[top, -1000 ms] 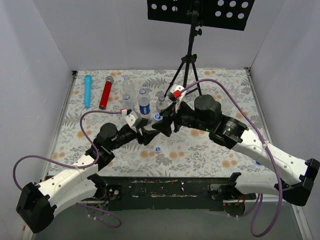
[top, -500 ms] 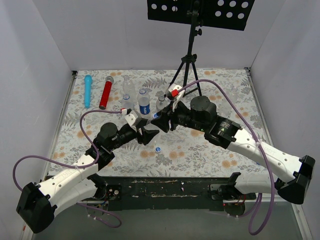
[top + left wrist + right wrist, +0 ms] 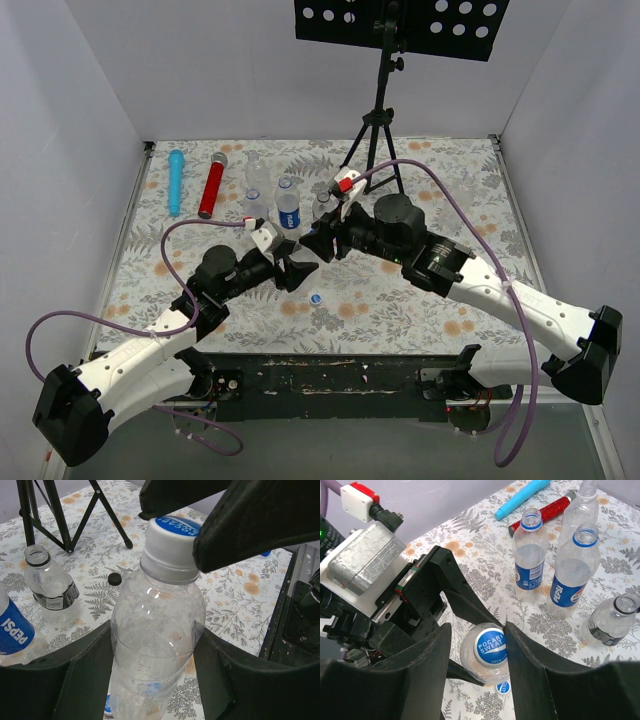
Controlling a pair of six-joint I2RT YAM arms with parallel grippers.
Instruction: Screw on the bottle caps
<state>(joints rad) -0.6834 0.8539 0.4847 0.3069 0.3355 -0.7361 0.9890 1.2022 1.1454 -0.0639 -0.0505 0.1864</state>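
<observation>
My left gripper (image 3: 153, 635) is shut on the body of a clear bottle (image 3: 155, 610) and holds it upright. A white-sided cap with a blue "Pocari Sweat" top (image 3: 490, 646) sits on its neck. My right gripper (image 3: 477, 630) is open and straddles that cap from above. One finger (image 3: 530, 665) touches the cap's side, and the other stands apart from it. In the top view the two grippers meet at mid-table, left (image 3: 290, 272) and right (image 3: 318, 243). A loose blue cap (image 3: 316, 298) lies on the mat just below them. A black cap (image 3: 115, 578) lies further off.
Two uncapped Pepsi bottles (image 3: 529, 555) (image 3: 571, 575), a small open bottle (image 3: 610, 620) and a taller clear one (image 3: 582, 505) stand behind. A blue cylinder (image 3: 176, 181) and a red one (image 3: 212, 184) lie at the back left. A black tripod (image 3: 375, 140) stands at the back.
My right arm has moved only a little and its gripper has stayed over the top of the bottle. My left gripper has kept hold of the bottle in about the same place.
</observation>
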